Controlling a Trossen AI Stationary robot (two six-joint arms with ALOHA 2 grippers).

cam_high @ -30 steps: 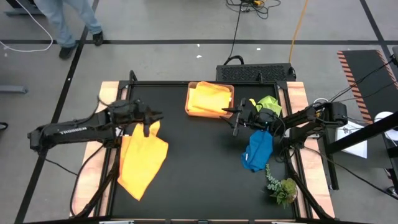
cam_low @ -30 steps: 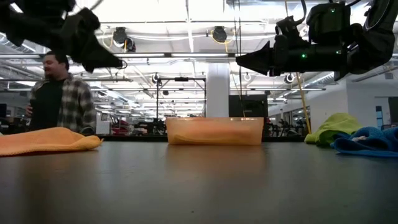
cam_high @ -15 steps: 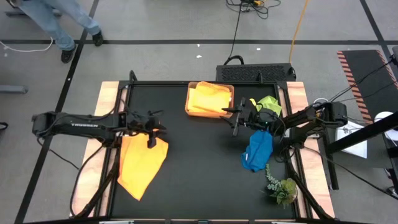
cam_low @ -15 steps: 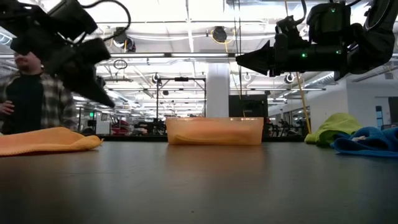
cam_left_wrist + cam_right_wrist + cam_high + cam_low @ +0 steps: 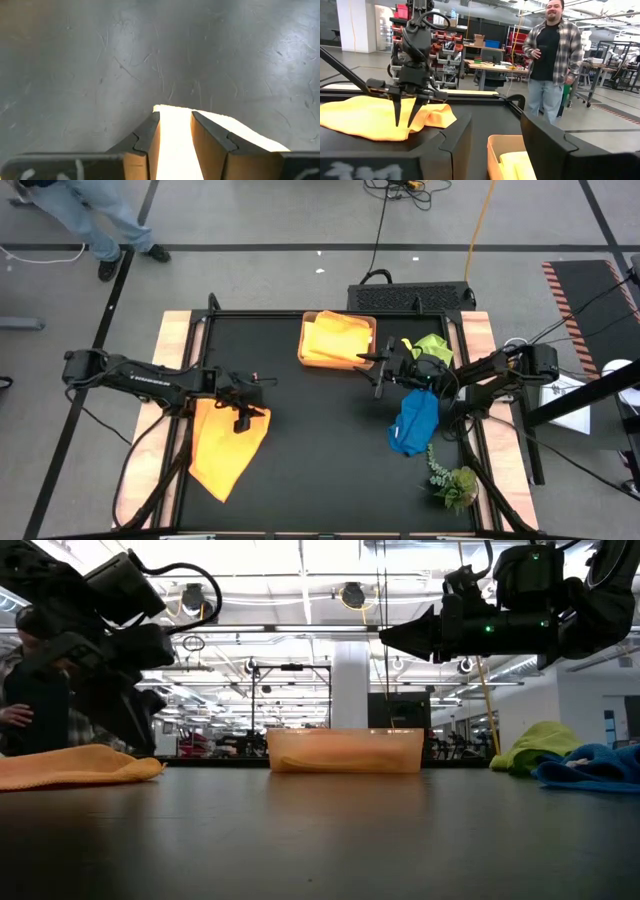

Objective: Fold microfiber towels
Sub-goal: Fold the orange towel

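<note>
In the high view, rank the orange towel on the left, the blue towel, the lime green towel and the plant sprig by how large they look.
1. orange towel, clearly largest
2. blue towel
3. and 4. plant sprig and lime green towel look alike; the right arm hides part of the green one, so I won't rank them.

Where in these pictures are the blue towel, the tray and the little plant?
blue towel [image 5: 415, 423]: high view, middle of the cloth.
tray [image 5: 345, 752]: low view, its front wall.
plant [image 5: 456, 485]: high view, its leafy head.
</note>
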